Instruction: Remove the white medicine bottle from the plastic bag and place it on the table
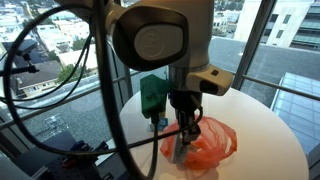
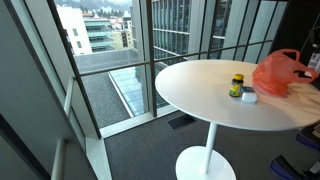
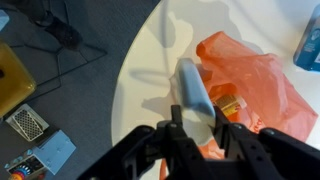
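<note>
The white medicine bottle [image 3: 193, 87] is a long pale cylinder held between my gripper's [image 3: 198, 120] fingers, at the left edge of the orange plastic bag [image 3: 255, 80]. The gripper is shut on the bottle's near end. The bottle's far end points away over the white round table [image 3: 150, 60] and casts a shadow on it. In an exterior view the gripper [image 1: 181, 140] hangs over the bag [image 1: 205, 143] with the bottle [image 1: 180, 152] below it. A yellow-brown item [image 3: 228, 103] lies inside the bag.
A small bottle with a yellow cap [image 2: 237, 85] and a white flat piece [image 2: 248, 97] stand on the table [image 2: 200, 90] near the bag [image 2: 283, 72]. A green object [image 1: 153, 95] sits behind the gripper. Glass walls surround the table. Boxes [image 3: 28, 122] lie on the floor.
</note>
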`<state>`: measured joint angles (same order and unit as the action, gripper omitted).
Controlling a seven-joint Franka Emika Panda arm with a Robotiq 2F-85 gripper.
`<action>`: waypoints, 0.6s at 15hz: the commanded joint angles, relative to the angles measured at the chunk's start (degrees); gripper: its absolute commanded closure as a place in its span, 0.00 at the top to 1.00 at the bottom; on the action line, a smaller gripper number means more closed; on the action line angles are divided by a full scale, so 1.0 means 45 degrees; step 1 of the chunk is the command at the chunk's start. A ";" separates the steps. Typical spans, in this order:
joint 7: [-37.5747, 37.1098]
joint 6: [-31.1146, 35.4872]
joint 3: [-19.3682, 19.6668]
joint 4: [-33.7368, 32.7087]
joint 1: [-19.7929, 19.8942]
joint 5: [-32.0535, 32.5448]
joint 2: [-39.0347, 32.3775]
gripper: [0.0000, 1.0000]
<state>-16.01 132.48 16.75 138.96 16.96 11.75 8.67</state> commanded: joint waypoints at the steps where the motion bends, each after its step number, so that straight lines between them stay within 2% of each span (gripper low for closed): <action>1: 0.0040 -0.0421 -0.0337 0.0828 0.0136 0.0471 0.0729 0.10; 9: 0.0593 -0.0250 -0.0923 0.2111 -0.0164 0.0325 0.1181 0.10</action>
<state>-15.25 130.93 13.51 146.28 16.58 13.08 11.44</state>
